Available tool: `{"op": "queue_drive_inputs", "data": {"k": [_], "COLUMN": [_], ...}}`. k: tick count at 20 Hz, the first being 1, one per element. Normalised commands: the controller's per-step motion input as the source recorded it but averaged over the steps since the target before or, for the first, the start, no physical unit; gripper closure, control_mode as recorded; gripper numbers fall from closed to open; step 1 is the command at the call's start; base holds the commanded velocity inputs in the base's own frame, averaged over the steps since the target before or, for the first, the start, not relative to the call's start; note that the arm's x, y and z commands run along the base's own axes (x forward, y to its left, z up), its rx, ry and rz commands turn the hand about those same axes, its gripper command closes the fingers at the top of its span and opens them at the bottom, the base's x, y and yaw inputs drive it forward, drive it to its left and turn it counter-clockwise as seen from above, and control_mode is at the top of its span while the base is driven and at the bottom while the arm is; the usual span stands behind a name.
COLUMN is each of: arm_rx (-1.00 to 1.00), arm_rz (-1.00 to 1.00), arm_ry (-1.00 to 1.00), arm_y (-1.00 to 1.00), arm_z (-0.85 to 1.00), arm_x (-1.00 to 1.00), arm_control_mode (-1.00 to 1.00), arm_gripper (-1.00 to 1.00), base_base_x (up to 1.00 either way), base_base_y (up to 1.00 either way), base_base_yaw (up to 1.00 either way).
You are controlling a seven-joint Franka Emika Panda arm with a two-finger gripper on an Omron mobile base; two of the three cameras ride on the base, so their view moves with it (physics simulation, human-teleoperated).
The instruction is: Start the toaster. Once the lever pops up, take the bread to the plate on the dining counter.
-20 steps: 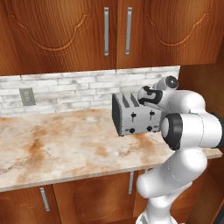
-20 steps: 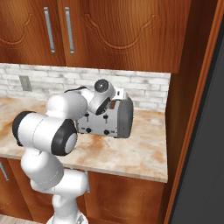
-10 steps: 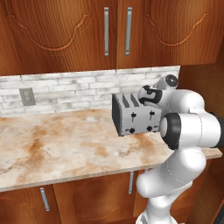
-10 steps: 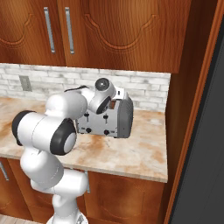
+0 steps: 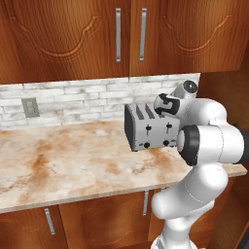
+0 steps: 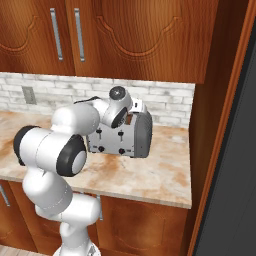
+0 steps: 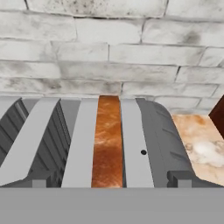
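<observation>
Four long slots run across the top of the boxy silver-grey metal toaster, and my hand hangs just above them, near the toaster's right end. From the hand camera I look straight down along the slots: the small tan slice of bread with its darker brown crust sits edge-up in the rightmost slot, its top edge about level with the toaster's top, with grey metal ribs on either side and two open slots to its left.

The toaster stands on the beige stone worktop with rust-orange marbling, toward its far right, close to the white brick backsplash. Its face, turned toward the near edge, carries two black levers and, below them, two black knobs.

My gripper is above the toaster's top, seen from the left as a dark block at the end of my white wrist. From the right base camera the wrist covers the upper left of the toaster and a sliver of brown bread shows just beside it. I cannot tell whether my fingers are spread or pressed together; their tips are hidden from me.

Dark brown wooden cabinet doors with steel bar handles hang above the backsplash, and a grey wall outlet sits in the bricks far to the left.
</observation>
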Motion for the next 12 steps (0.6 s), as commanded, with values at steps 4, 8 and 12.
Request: {"op": "queue_drive_inputs", "data": {"k": [4, 8, 12], "arm_rx": [0.0, 0.0, 0.0], "arm_rz": [0.0, 0.0, 0.0], "arm_ry": [0.03, 0.01, 0.03], "arm_y": [0.0, 0.0, 0.0], "arm_z": [0.0, 0.0, 0.0], "arm_x": [0.0, 0.0, 0.0], "arm_control_mode": [-1.0, -1.0, -1.0], "arm_gripper": [-1.0, -1.0, -1.0], "base_base_x": [0.0, 0.0, 0.0], "base_base_y": [0.0, 0.0, 0.0], "base_base_yaw": [0.0, 0.0, 0.0]}}
